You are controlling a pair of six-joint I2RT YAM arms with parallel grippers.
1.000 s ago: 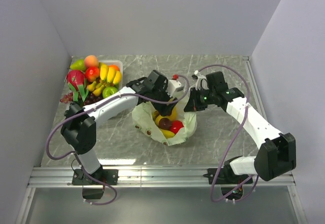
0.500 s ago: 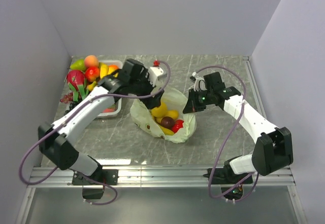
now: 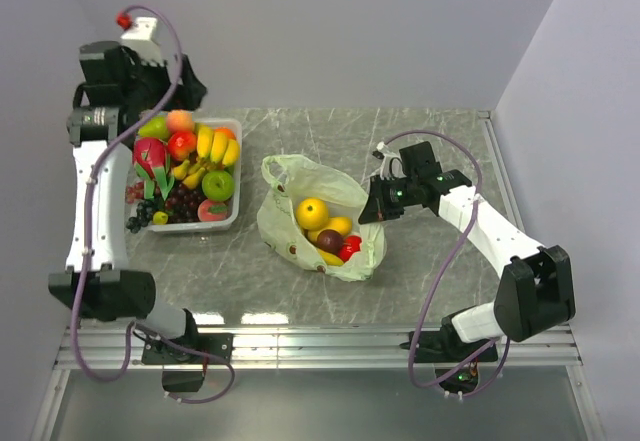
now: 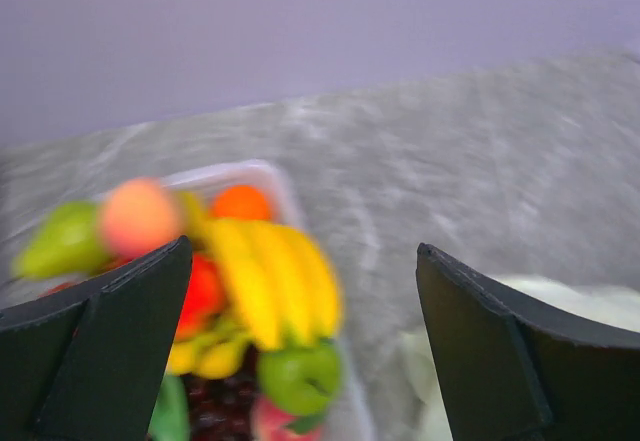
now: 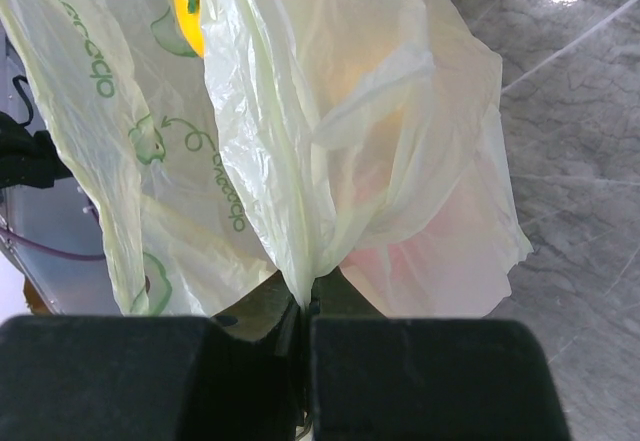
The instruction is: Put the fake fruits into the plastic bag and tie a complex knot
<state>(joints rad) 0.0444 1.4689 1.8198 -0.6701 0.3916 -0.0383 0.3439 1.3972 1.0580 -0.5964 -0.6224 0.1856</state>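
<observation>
The pale-green plastic bag [image 3: 300,176] lies open mid-table, holding an orange [image 3: 311,212], a dark plum-like fruit [image 3: 329,240], a red apple [image 3: 349,249] and yellow pieces. No knot shows on it. My right gripper [image 3: 368,211] is shut on the bag's right edge; in the right wrist view the film [image 5: 330,111] bunches into the closed jaws of the right gripper [image 5: 305,306]. More fake fruits [image 3: 185,166] fill the clear tray [image 3: 239,151]. My left gripper [image 3: 192,91] hangs open and empty high above the tray. In the blurred left wrist view the left gripper [image 4: 302,246] frames bananas [image 4: 270,281] and a green apple [image 4: 300,376].
Walls close in the marble table on the left, back and right. A bunch of dark grapes [image 3: 135,219] hangs over the tray's near-left corner. One bag handle loop [image 3: 280,166] stands up at the bag's far-left side. A metal rail [image 3: 320,346] runs along the near edge.
My left gripper rose out of the bag, opened and swung back left, up over the tray. An orange now lies on top inside the bag. The right gripper kept its hold.
</observation>
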